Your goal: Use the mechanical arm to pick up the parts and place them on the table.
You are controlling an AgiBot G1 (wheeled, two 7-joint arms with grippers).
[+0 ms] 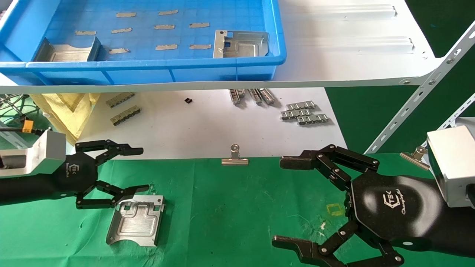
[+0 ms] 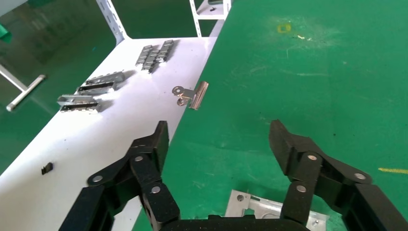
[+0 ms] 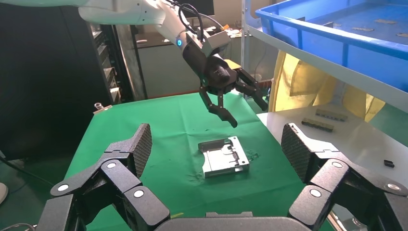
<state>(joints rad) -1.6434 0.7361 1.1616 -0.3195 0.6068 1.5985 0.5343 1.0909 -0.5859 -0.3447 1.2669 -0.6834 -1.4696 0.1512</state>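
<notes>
One stamped part (image 1: 136, 220) lies flat on the green tabletop (image 1: 237, 215) beside the L hand (image 1: 143, 168), fingers spread and released; R hand (image 1: 280, 202) hovers empty, spread; two parts remain in the blue tray (image 1: 148, 70).

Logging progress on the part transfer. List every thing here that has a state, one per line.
Left pincer: open, empty, above the table.
Right pincer: open, empty, above the table.
Part on the table: lying flat, released.
Part at the tray's right: in the blue tray, not yet picked.
Part at the tray's left: in the tray, not yet picked.
Binder clip: clamped on the table cloth's edge.
</notes>
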